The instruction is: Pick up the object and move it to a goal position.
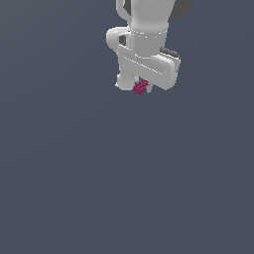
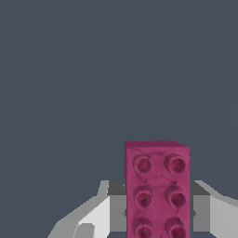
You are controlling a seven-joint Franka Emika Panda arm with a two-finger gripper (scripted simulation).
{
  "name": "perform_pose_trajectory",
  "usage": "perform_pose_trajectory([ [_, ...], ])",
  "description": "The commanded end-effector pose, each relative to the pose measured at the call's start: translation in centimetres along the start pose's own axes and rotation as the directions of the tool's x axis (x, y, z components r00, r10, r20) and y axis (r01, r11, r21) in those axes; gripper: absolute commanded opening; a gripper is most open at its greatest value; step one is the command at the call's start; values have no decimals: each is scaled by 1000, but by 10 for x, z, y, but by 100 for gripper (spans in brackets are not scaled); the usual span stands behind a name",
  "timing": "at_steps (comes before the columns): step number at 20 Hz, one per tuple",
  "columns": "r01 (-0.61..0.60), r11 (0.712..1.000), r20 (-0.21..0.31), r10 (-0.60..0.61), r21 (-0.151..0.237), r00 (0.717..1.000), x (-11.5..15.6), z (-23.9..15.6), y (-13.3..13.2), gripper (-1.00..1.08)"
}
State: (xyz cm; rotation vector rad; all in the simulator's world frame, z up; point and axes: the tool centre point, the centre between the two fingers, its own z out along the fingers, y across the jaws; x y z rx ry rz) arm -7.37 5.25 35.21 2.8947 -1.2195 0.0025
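The object is a tiny magenta-pink studded brick (image 1: 140,87), sitting between the fingers under the white arm near the top middle of the exterior view. In the wrist view the brick (image 2: 157,190) fills the space between the two fingers, with a grey pad pressed against each long side, studs facing the camera. My gripper (image 1: 142,89) is shut on the brick; it also shows in the wrist view (image 2: 157,207). The exterior view does not show whether the brick rests on the surface or hangs above it.
A plain dark grey-blue surface (image 1: 124,188) fills both views. The white arm (image 1: 149,30) comes in from the top edge of the exterior view. No goal marker is visible.
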Motion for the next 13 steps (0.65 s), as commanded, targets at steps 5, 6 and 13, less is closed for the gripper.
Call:
perform_pose_trajectory([
  [5, 0, 1000, 1, 0, -1, 1000, -17, -40, 4, -100],
  [6, 0, 1000, 1, 0, -1, 1000, -19, -45, 4, -100],
  [13, 1, 1000, 1, -1, 0, 1000, -24, -58, 5, -100],
])
